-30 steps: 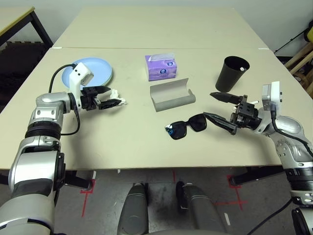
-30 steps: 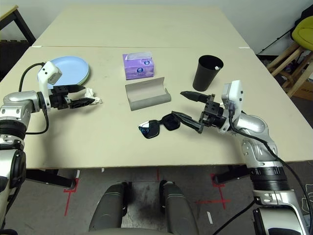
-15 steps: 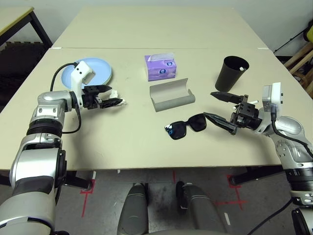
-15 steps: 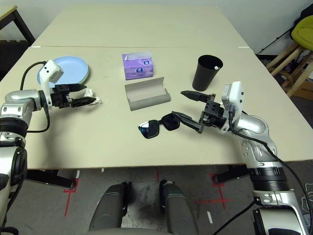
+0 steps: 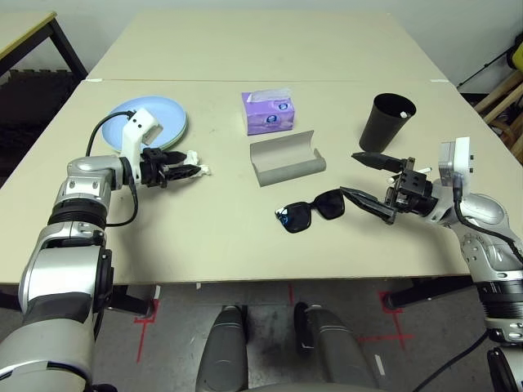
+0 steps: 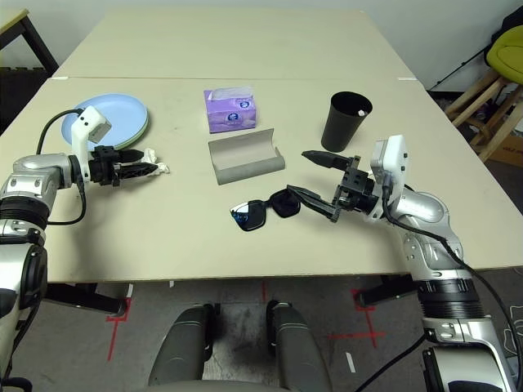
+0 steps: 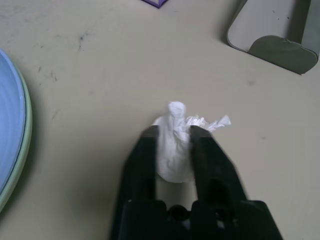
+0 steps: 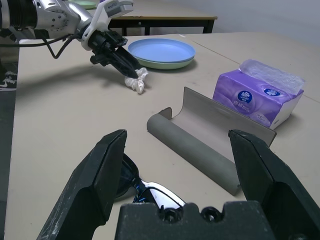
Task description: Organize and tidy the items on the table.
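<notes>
Two plates are stacked in the upper left of the head view: one light blue plate [image 5: 159, 117] on one pale green plate [image 7: 11, 187]. There is one crumpled white tissue wad [image 5: 194, 163], one purple tissue box [image 5: 269, 112], one open grey glasses case [image 5: 287, 158], one pair of black sunglasses [image 5: 311, 211] and one black cup [image 5: 387, 122], with one white pen tip [image 5: 405, 114] showing at its rim. Two grippers are in view: the left gripper [image 5: 189, 171] and the right gripper [image 5: 355, 175].

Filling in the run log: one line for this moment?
left pincer: closing on tissue wad | right pincer: open beside sunglasses | glasses case: open
</notes>
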